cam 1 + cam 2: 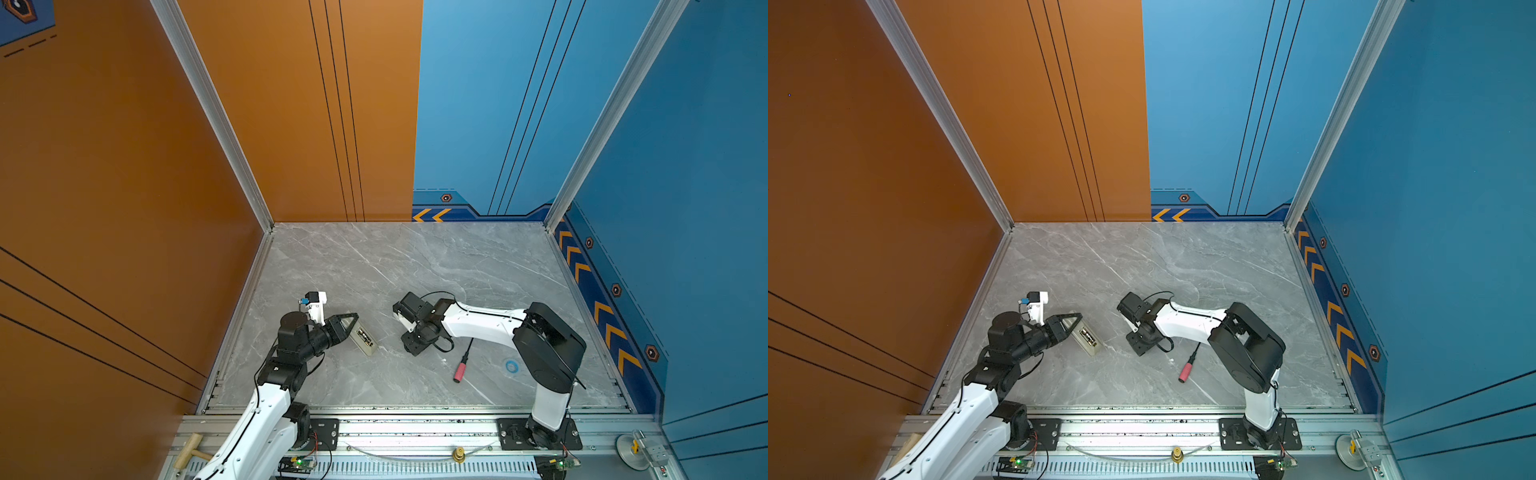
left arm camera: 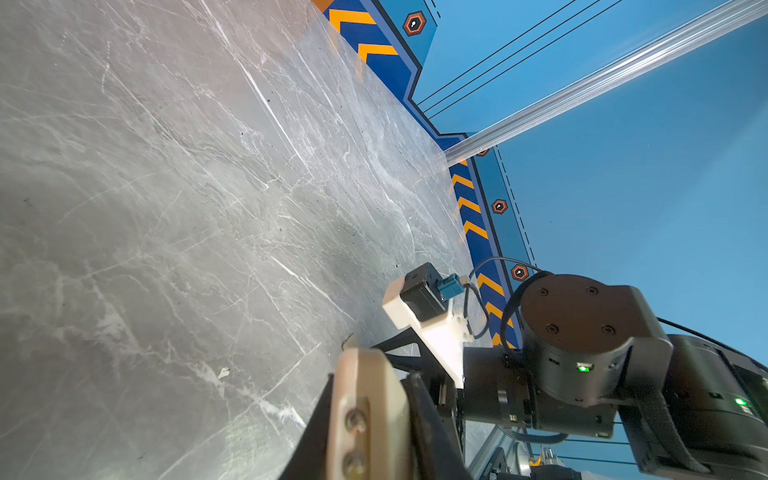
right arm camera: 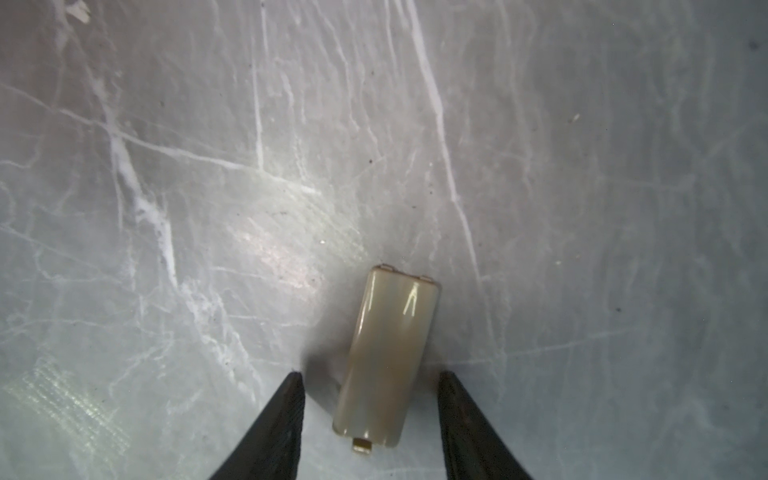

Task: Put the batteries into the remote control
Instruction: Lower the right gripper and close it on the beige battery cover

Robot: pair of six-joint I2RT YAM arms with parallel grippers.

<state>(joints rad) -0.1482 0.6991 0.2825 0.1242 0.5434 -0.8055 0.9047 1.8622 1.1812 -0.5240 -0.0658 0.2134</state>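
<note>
My left gripper (image 1: 354, 319) (image 2: 372, 374) is shut on the remote control (image 1: 368, 340) (image 1: 1088, 338), a beige oblong held on edge well above the table with its back recess showing. Dark batteries (image 1: 363, 336) sit in that recess. In the left wrist view two round metallic battery ends (image 2: 356, 420) show in the slot. My right gripper (image 3: 372, 374) points down at the table and is open. A small beige battery cover (image 3: 390, 353) lies flat between its black fingertips (image 3: 291, 399), with a gap on each side. In both top views the right wrist (image 1: 415, 328) hides that cover.
A pink-handled screwdriver (image 1: 461, 368) (image 1: 1185, 372) lies on the grey marble table (image 1: 415, 257) just in front of the right forearm. A blue ring mark (image 1: 512, 366) is beside the right arm's base. Orange and blue walls close in the table's left, back and right.
</note>
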